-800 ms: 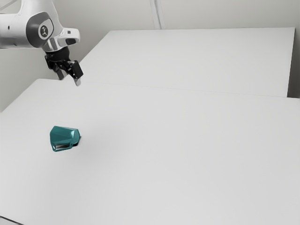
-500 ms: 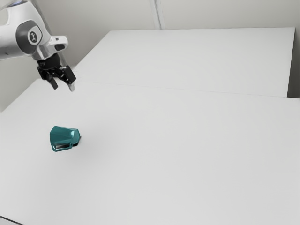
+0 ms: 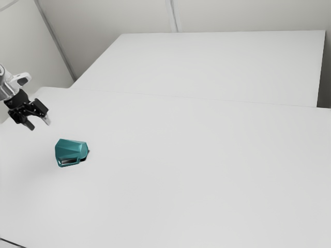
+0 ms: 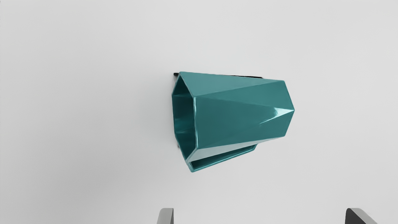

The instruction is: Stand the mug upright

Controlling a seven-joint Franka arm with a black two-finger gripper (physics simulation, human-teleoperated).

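Sideways on a white desk, a teal mug lies with its mouth open to one side and its handle low along its flank, at the exterior view's near side of the body. Above the mug and toward the exterior view's left hangs the black claw, released, its fingers spread wide with nothing between them. The wrist view puts that spread roughly along the mug's length, so a quarter turn would probably serve before descent, letting the pads straddle the body rather than meet rim and base. A firm close clear of the handle, a modest lift and a slow roll bringing the mouth skyward should seat the base flat; slanted walls could slip from a loose pinch, and an early release could tip the mug over. Glossy and hard-looking, perhaps glazed ceramic, the mug tapers from angular rim to narrower base in flat triangular facets, one catching a bright glint. Beneath it, the desk is smooth and matte. Well beyond the mug stretches a second pale, plain surface, backed by a grey wall.
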